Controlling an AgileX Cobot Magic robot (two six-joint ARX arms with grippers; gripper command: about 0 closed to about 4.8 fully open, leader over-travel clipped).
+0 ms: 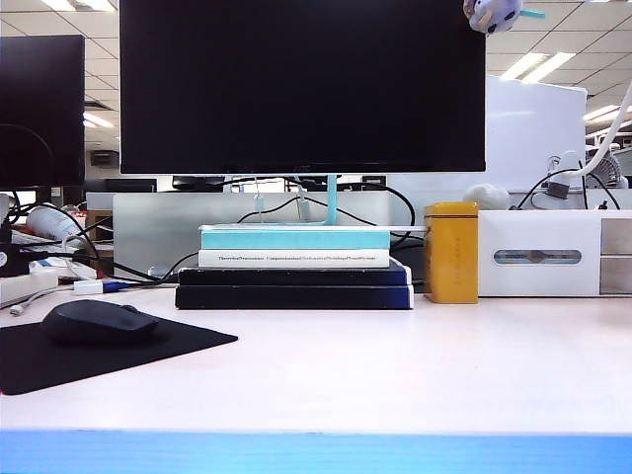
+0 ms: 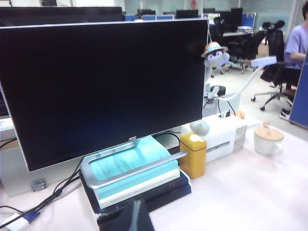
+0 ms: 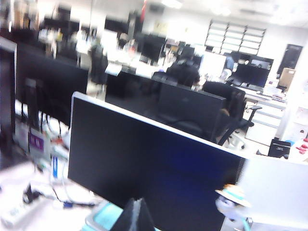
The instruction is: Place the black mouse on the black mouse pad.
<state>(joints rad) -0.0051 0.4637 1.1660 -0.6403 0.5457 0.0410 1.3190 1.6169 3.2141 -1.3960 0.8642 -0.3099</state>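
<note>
Matte black on matte black: from the exterior view the black mouse already sits on the black mouse pad at the left of the desk, near its back edge, and neither of my arms shows there. By my reckoning the placing is done and what remains is to pull clear without disturbing it. Through my left wrist view I see the monitor, the stack of books under its stand and the yellow tin beside them; my left gripper is only a dark tip at the frame's edge, and I cannot tell how its jaws stand. My right wrist view is blurred, looking over the monitor into the office; my right gripper shows pinched together, holding nothing. To finish well I should keep both arms high and away from the pad.
</note>
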